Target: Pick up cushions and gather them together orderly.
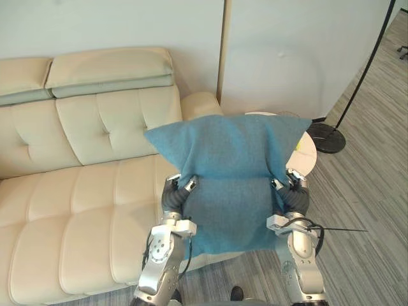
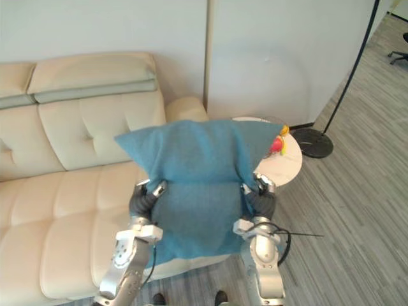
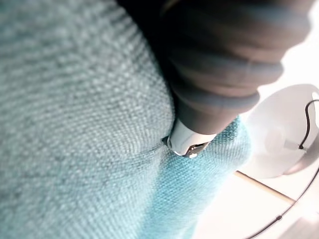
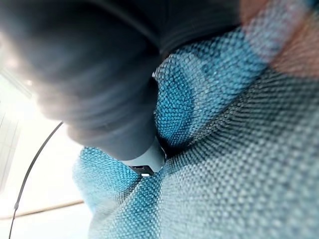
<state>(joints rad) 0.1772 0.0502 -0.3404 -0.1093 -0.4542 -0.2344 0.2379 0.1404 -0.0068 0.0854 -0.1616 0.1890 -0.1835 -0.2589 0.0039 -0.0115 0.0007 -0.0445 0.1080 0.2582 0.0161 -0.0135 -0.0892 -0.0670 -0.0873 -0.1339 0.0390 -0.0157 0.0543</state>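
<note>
Blue cushion [image 1: 229, 159] held above the sofa [image 1: 76, 204].
Left hand [image 1: 178, 194] and right hand [image 1: 292, 191] pinch its sides (fingers dug in), so it hangs level.

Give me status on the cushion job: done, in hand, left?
Done: the blue cushion is picked up and held in front of the cream sofa. In hand: the left hand and right hand grip its two sides, with the cloth pinched in at both. Left: it is not yet set down, so placing it neatly with other cushions remains.
</note>
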